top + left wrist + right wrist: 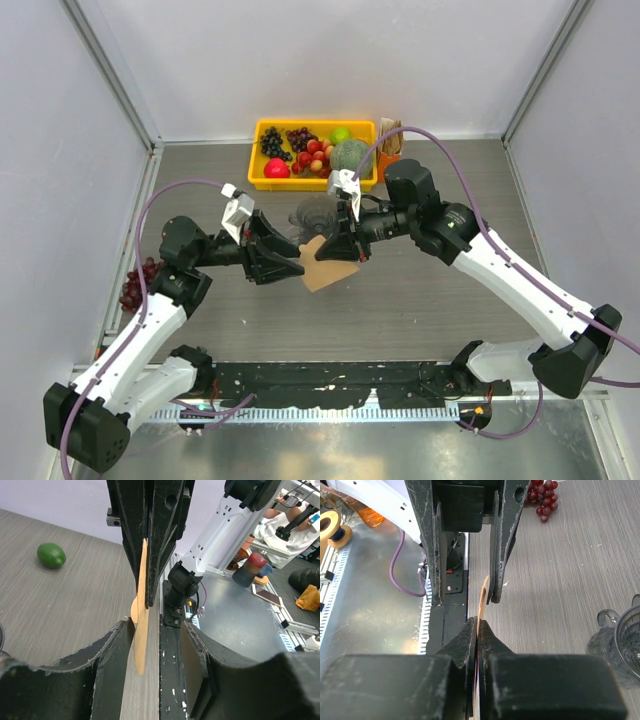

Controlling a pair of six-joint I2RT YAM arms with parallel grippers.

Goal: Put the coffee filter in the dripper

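Note:
The coffee filter (326,268), a flat tan paper fan, hangs above the table between both grippers. My right gripper (346,246) is shut on its edge; the right wrist view shows the jaws (478,628) pinched on the edge-on paper (482,596). My left gripper (291,263) is open, and the filter's other edge (140,630) lies between its jaws (157,647), close against one finger (117,652). The dripper (318,214), a smoky clear ribbed cup, stands on the table just behind the grippers. It also shows at the right edge of the right wrist view (624,647).
A yellow tray (258,150) of fruit with a green melon (351,157) stands at the back. A bundle of brown papers with an orange box (390,142) is to its right. Dark grapes (136,285) lie at the left. A green fruit (51,555) lies on the table.

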